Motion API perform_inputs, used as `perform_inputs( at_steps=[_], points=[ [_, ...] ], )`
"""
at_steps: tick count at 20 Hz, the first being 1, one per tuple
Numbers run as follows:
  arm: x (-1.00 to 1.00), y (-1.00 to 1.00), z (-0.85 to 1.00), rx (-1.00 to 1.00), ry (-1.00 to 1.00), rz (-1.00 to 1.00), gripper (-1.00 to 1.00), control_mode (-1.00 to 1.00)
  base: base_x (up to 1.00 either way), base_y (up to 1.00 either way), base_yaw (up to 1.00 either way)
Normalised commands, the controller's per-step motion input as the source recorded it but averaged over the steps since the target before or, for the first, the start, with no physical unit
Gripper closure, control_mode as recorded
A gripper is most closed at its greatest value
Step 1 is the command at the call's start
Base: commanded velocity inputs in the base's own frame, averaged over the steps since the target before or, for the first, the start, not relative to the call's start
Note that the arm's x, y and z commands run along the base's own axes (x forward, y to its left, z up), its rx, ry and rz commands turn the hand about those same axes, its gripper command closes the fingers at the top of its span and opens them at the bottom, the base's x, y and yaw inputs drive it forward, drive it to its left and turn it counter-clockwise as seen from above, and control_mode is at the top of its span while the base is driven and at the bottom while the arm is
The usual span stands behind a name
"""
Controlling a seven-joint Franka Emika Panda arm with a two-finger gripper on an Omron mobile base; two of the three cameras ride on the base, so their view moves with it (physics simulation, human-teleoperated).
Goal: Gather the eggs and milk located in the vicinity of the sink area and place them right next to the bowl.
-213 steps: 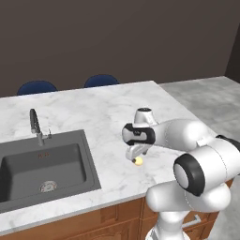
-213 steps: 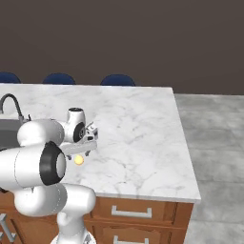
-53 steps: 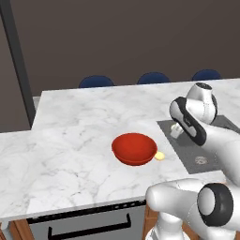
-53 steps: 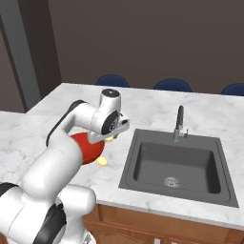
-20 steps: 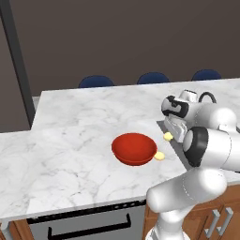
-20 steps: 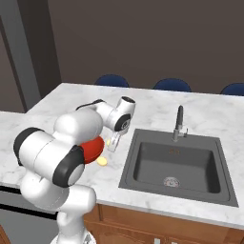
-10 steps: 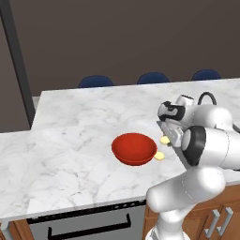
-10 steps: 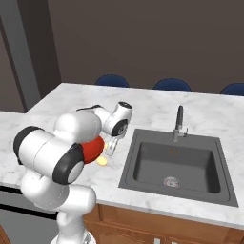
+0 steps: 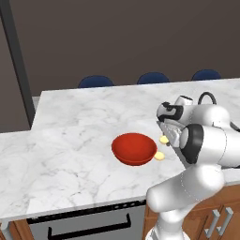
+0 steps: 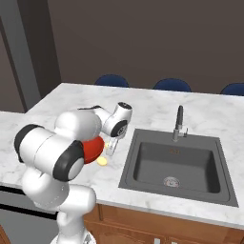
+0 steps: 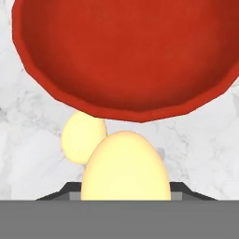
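The red bowl point(image 9: 134, 148) sits on the marble counter point(image 9: 70, 150), and in the right base view the arm half hides the bowl point(image 10: 94, 148). One egg point(image 9: 160, 155) lies on the counter just right of the bowl, also seen as the egg point(image 10: 102, 161) and the egg point(image 11: 83, 138). My gripper point(image 9: 165, 136) hangs low beside the bowl's right rim, shut on a second egg point(image 9: 163, 139), which looms large in the hand view point(image 11: 125, 169). The sink point(image 10: 176, 164) with its faucet point(image 10: 178, 123) lies to the right of the gripper point(image 10: 111, 146). The milk is out of view.
Blue chair backs point(image 9: 95, 81) stand behind the counter's far edge. An oven front with a handle point(image 9: 89, 222) sits below the counter's near edge. A dark pillar point(image 9: 16, 65) rises at the far left. Bare marble stretches left of the bowl.
The gripper has shifted a little left and down toward the bowl, carrying the egg with it. The bowl and the egg on the counter have stayed put.
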Motion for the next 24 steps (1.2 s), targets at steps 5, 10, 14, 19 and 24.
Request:
perform_inputs(
  at_steps=[5,10,14,19,24],
  points=[
    [0.37,0.0,0.0,0.0,0.0,0.0,1.0,-1.0,0.0,0.0,0.0],
    [0.12,-0.05,-0.02,0.0,0.0,0.0,1.0,-1.0,0.0,0.0,0.0],
    [0.0,-0.01,-0.28,0.0,0.0,0.01,1.0,-1.0,0.0,0.0,0.0],
    [0.0,0.0,-0.44,0.0,0.0,0.02,1.0,-1.0,0.0,0.0,0.0],
    [0.0,0.01,-0.21,0.0,0.0,0.01,1.0,-1.0,0.0,0.0,0.0]
  ],
)
